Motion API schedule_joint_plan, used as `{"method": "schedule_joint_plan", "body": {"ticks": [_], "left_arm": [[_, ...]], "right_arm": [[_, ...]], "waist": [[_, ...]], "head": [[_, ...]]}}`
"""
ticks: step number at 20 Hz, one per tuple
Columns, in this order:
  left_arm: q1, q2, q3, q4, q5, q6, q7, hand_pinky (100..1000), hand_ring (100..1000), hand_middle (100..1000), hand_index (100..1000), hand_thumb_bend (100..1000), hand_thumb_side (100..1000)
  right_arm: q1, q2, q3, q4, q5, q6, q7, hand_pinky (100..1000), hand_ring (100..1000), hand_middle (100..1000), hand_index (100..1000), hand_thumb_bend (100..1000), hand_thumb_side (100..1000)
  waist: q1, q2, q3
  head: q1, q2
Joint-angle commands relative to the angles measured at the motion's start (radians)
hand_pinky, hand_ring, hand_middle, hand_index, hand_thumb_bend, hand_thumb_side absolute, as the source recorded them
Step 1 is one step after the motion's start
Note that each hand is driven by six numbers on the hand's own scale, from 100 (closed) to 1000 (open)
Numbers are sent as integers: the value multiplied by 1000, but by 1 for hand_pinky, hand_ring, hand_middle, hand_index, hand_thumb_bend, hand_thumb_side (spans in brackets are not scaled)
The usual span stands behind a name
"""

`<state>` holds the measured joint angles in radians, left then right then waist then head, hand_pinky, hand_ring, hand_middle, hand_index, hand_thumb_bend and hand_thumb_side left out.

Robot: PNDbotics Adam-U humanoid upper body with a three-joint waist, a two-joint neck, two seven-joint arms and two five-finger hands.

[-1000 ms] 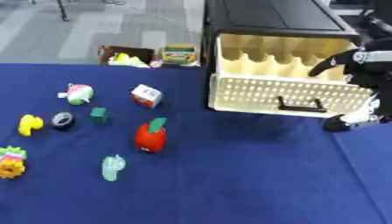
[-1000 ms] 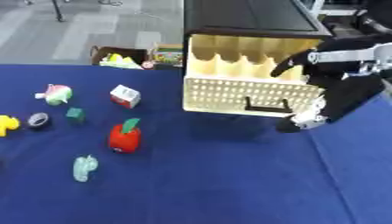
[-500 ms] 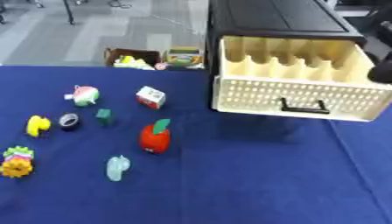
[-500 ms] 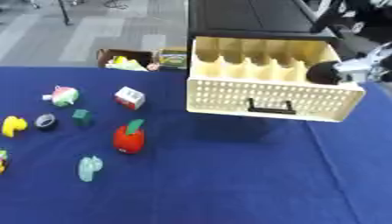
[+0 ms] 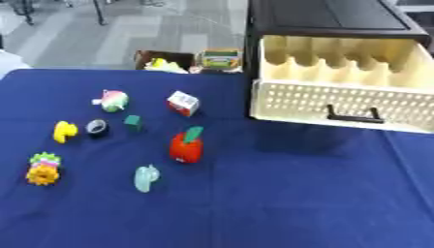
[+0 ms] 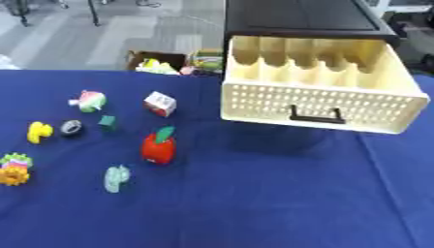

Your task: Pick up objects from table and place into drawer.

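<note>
A cream perforated drawer [image 6: 322,104] with a black handle [image 6: 315,115] stands pulled out of a black cabinet [image 6: 301,19] at the back right; I see nothing inside it. On the blue cloth at the left lie small toys: a red apple with a green leaf [image 5: 186,146], a pale green cactus shape [image 5: 146,178], a white and red carton [image 5: 183,102], a pink and green round toy [image 5: 112,100], a small green block [image 5: 132,121], a dark ring [image 5: 97,128], a yellow duck [image 5: 64,131] and an orange, pink and green stack of toy gears. Neither hand shows in any view.
The blue table [image 5: 280,203] stretches open in front of the drawer. Behind its far edge a cardboard box [image 5: 165,60] with toys and a coloured box [image 5: 220,58] sit on the grey floor.
My right hand, at the drawer front a second ago, has pulled away upward and left the views. The drawer stays open. The camera has shifted.
</note>
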<state>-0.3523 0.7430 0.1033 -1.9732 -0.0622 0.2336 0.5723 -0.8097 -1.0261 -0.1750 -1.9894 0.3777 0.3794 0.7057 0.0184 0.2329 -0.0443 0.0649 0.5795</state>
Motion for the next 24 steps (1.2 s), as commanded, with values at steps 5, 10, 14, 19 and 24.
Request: {"method": "schedule_joint_plan", "body": {"ticks": [5, 10, 14, 19, 24], "left_arm": [[-19, 185, -58, 33, -117, 107, -114, 502, 588, 639, 858, 110, 606], [53, 261, -127, 99, -190, 146, -188, 646, 778, 777, 954, 334, 705], [72, 353, -218, 190, -247, 104, -245, 679, 805, 792, 977, 415, 730], [7, 408, -332, 306, -318, 48, -316, 722, 843, 817, 1000, 499, 744], [-57, 412, -388, 427, -394, -26, -392, 747, 875, 835, 1000, 606, 714]], "right_arm": [[-7, -6, -2, -11, -6, 3, -112, 147, 214, 124, 770, 479, 838], [-38, 37, -21, -11, -52, -19, -185, 333, 355, 267, 763, 475, 901], [-39, 70, -40, -11, -86, -24, -242, 414, 421, 350, 766, 465, 919], [-26, 102, -64, -11, -115, -23, -314, 454, 440, 369, 766, 450, 925], [-14, 130, -72, -11, -147, -25, -389, 478, 451, 383, 763, 427, 925]], "waist": [[-10, -17, -6], [5, -11, -29], [3, -14, -36], [1, -13, -33], [4, -9, -34]], "head": [[16, 4], [71, 2], [110, 10], [126, 11], [133, 10]]}}
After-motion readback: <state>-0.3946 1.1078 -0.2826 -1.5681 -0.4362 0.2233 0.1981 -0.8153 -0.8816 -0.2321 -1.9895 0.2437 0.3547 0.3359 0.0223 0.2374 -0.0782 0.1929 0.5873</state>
